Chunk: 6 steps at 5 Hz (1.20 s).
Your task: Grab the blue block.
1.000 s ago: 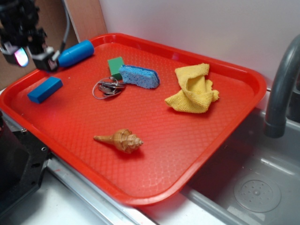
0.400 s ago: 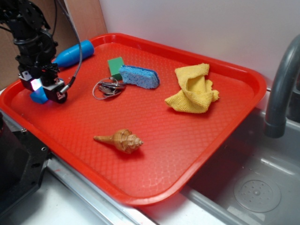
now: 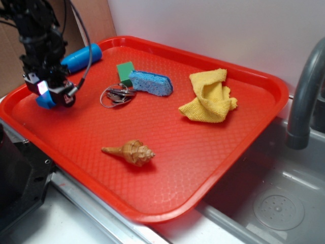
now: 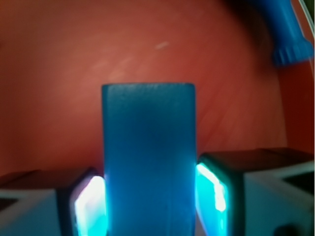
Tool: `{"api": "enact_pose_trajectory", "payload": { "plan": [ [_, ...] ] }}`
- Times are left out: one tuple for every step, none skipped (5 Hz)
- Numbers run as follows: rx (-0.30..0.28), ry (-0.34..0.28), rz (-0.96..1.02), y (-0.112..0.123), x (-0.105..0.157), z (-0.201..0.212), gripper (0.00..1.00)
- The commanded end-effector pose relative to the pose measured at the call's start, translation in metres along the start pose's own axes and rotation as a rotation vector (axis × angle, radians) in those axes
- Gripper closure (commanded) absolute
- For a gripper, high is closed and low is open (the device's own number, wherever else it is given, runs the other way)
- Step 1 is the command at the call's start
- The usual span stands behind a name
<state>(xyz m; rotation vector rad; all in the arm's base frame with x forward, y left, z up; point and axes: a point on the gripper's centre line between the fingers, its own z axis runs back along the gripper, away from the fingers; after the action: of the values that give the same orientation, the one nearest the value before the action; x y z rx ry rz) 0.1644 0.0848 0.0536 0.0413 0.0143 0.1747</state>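
The blue block (image 3: 44, 100) is a small bright-blue brick at the left end of the red tray (image 3: 203, 152). My gripper (image 3: 53, 95) stands over it, and only the block's left tip pokes out from under the fingers. In the wrist view the blue block (image 4: 147, 147) fills the gap between both lit pads (image 4: 91, 204), with my gripper (image 4: 150, 199) shut on its sides. Red tray floor shows beyond the block.
A blue bottle toy (image 3: 81, 57) lies just behind the gripper, with its neck (image 4: 285, 34) at the wrist view's upper right. On the tray are also a green block (image 3: 125, 71), blue sponge (image 3: 151, 83), keys (image 3: 117, 95), yellow cloth (image 3: 210, 96) and shell (image 3: 131, 151). Faucet (image 3: 304, 96) at right.
The gripper came down from the tray's back-left corner onto the blue block, then closed on it. It now sits slightly higher, and the block's tip has moved with it.
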Motion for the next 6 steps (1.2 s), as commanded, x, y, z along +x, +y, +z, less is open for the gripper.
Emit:
{"api": "enact_pose_trajectory", "payload": {
  "plan": [
    [-0.038, -0.088, -0.075, -0.042, -0.019, 0.1, 1.0],
    [-0.032, -0.112, -0.146, -0.07, -0.035, 0.119, 1.0],
    [-0.021, -0.138, -0.149, -0.073, -0.042, 0.132, 1.0],
    [-0.028, -0.141, -0.134, -0.066, -0.039, 0.133, 1.0],
    [-0.021, -0.139, -0.129, -0.065, -0.036, 0.131, 1.0],
    [-0.016, -0.131, -0.129, -0.065, -0.036, 0.128, 1.0]
  ]
}}
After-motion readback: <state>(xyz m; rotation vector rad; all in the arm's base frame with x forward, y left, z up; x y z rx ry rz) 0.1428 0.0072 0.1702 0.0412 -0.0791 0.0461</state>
